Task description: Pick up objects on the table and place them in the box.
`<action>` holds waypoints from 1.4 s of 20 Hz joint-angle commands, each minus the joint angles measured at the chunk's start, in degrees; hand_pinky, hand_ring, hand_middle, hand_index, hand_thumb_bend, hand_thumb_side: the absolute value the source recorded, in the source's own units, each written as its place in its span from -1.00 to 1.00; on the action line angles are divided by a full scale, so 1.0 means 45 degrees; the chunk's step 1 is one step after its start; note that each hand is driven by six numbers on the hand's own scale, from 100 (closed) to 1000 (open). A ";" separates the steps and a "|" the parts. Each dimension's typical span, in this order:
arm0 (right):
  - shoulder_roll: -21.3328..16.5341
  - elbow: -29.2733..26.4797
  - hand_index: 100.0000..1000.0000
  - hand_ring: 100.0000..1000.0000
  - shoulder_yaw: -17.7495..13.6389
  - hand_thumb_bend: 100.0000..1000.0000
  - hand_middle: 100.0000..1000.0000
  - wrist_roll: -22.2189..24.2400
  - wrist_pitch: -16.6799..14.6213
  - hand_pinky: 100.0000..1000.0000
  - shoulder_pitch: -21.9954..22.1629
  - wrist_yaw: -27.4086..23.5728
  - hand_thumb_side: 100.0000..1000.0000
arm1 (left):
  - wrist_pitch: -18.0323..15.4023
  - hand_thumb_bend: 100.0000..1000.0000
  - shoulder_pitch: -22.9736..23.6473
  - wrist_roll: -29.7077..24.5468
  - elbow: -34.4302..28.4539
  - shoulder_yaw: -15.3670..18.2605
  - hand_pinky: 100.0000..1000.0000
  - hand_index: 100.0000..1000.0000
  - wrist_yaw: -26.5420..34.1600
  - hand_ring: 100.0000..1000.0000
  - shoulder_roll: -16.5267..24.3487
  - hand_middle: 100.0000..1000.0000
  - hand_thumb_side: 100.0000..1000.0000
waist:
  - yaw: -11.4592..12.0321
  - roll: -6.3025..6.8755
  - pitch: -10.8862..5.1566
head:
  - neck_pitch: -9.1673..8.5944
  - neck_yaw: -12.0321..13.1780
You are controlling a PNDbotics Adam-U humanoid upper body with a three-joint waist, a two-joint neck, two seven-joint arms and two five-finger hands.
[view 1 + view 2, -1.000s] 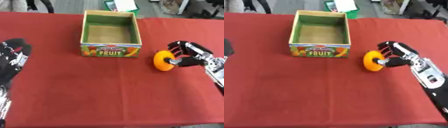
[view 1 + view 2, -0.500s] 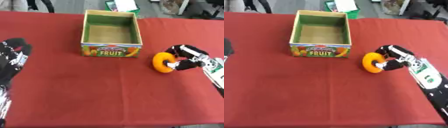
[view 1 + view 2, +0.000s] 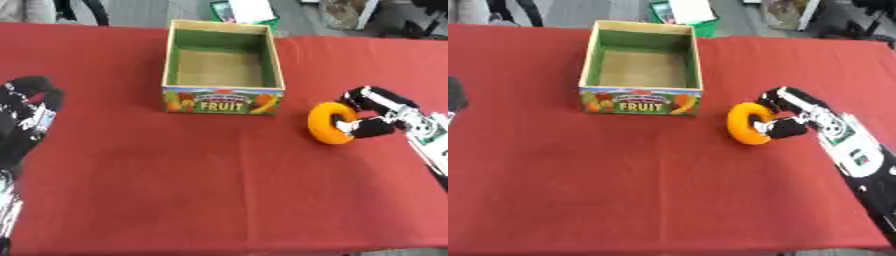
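A round orange fruit sits on the red table, to the right of the box. My right hand has its fingers and thumb curled round the fruit's right side. The box, a green-lined carton marked FRUIT, sits at the table's far middle with nothing visible inside it. My left hand is held open at the left edge, fingers up, far from the fruit.
The red table stretches wide in front of the box. Beyond its far edge lie a green-and-white item and other clutter on the floor.
My right hand has closed more tightly round the orange fruit and shifted slightly nearer with it. The left hand has not moved.
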 commanded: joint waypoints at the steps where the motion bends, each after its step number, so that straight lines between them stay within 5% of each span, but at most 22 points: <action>1: -0.0502 -0.0350 -0.39 -0.01 -0.0301 -1.00 -0.62 -0.0505 0.0015 0.12 -0.0327 0.0031 -1.00 | -0.0017 0.10 -0.0149 -0.0011 -0.0131 0.0024 0.38 0.20 0.0045 0.56 0.0127 0.31 -0.35 | -0.0039 0.0041 -0.0201 | 0.0027 -0.0017; 13: -0.0766 0.0192 -0.36 -0.03 -0.0610 -1.00 -0.60 -0.1362 0.0208 0.09 -0.2589 0.0029 -1.00 | 0.0002 0.10 -0.0144 -0.0064 -0.0128 -0.0028 0.38 0.20 0.0038 0.56 0.0155 0.31 -0.35 | 0.0142 -0.0010 -0.0299 | 0.0015 -0.0077; 28: 0.1398 0.3756 -0.31 -0.03 -0.0428 -1.00 -0.55 -0.2162 -0.0335 0.08 -0.6064 0.1689 -1.00 | 0.0023 0.09 -0.0572 -0.0489 -0.0137 -0.0457 0.38 0.20 0.0075 0.56 -0.0033 0.31 -0.35 | 0.1471 -0.0280 -0.0051 | -0.0327 -0.0809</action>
